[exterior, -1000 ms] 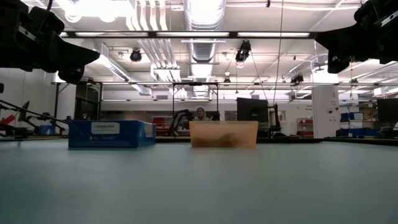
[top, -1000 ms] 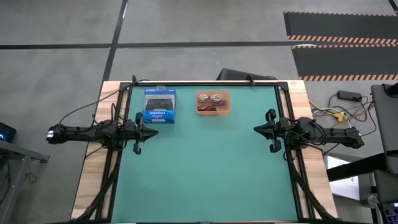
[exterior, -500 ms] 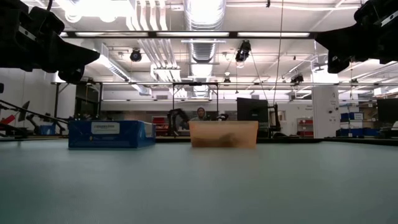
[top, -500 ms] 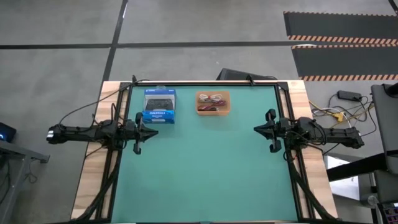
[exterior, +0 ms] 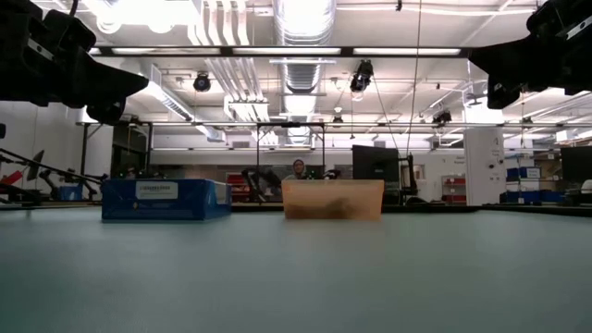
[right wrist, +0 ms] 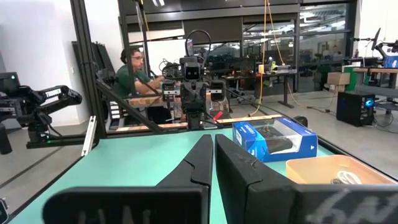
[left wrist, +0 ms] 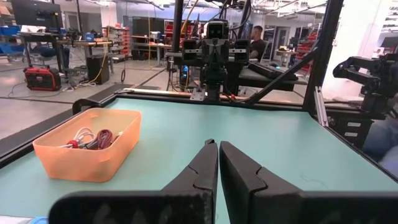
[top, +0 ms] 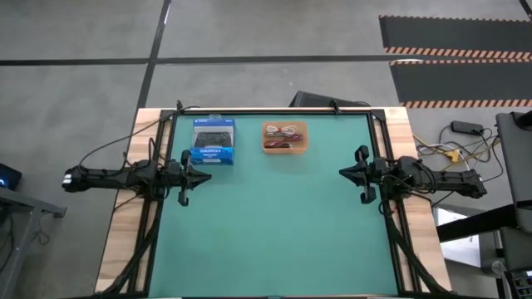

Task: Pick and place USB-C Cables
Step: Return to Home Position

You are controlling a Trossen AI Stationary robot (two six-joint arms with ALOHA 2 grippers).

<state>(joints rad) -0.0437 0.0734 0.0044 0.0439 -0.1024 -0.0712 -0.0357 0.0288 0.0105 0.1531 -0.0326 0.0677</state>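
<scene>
Table (top: pixel 274 224): one box (top: pixel 213 141), one bin (top: pixel 285 137), cables (left wrist: pixel 93 138)

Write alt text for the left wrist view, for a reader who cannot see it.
The left claw, shut and holding nothing, hangs over the green table. Nearby stands an orange bin holding bundled USB-C cables; the right arm faces it from the far side.

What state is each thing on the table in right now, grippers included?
USB-C cables: bundled, lying inside the orange bin.
Orange bin: upright, open-topped.
Blue box: closed, lying flat beside the bin.
Left gripper: shut, empty, at the left edge of the table.
Right gripper: shut, empty, at its right edge.
</scene>
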